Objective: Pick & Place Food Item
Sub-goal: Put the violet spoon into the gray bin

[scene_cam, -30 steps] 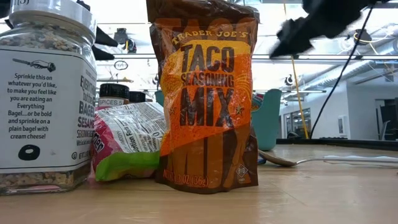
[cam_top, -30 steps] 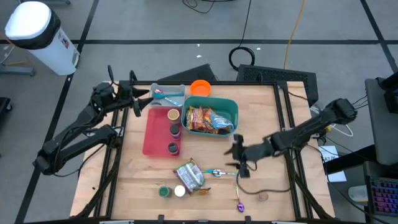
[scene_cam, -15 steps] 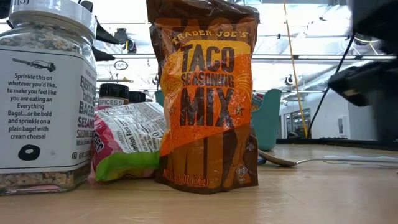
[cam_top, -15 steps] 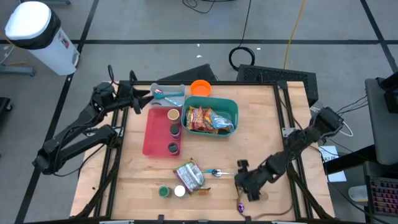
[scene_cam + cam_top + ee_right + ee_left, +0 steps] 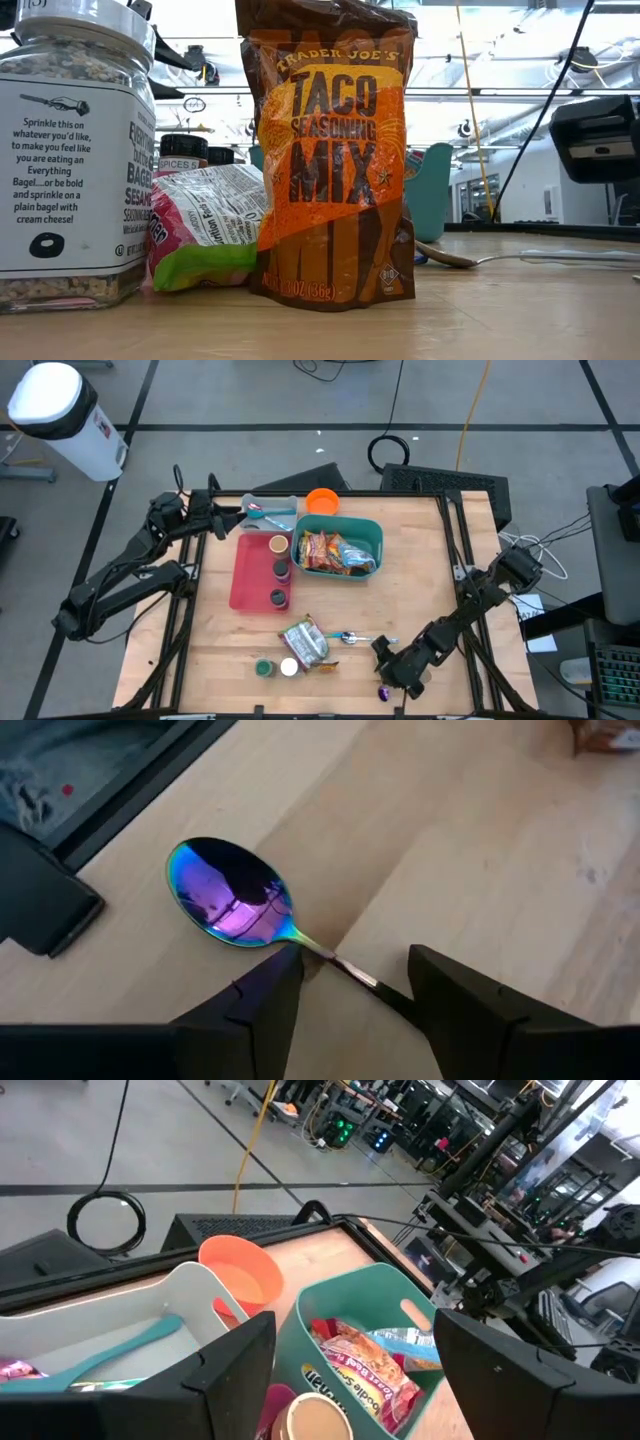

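Down at the near edge of the table (image 5: 440, 560), the right gripper (image 5: 392, 671) is hovering low over a shiny rainbow-coloured spoon (image 5: 232, 908). In the right wrist view its two fingers (image 5: 258, 1015) are spread apart with the spoon's thin handle running between them, nothing pinched yet as far as I can see.

Weird part: the task says food item, and the spoon isn't food. The actual food stuff is a crumpled snack bag (image 5: 303, 642) just beside a second spoon (image 5: 352, 637), plus a taco seasoning pouch (image 5: 335, 160) and a seasoning jar (image 5: 72, 150) up close in the low view. More snack packets sit in the teal bin (image 5: 376, 538).

If it is going for the spoon, my take is the handle is really thin and flat on the wood, so the fingertips need to get right down to the surface and close square across it, or it'll skid or twist out. Grabbing nearer the bowl probably balances better. It's near the table edge too, so a nudge could push it off.

The left gripper (image 5: 350, 1380) is parked at the far left corner, fingers spread, looking at the bin, an orange cup (image 5: 240, 1270) and a red tray (image 5: 250, 575).
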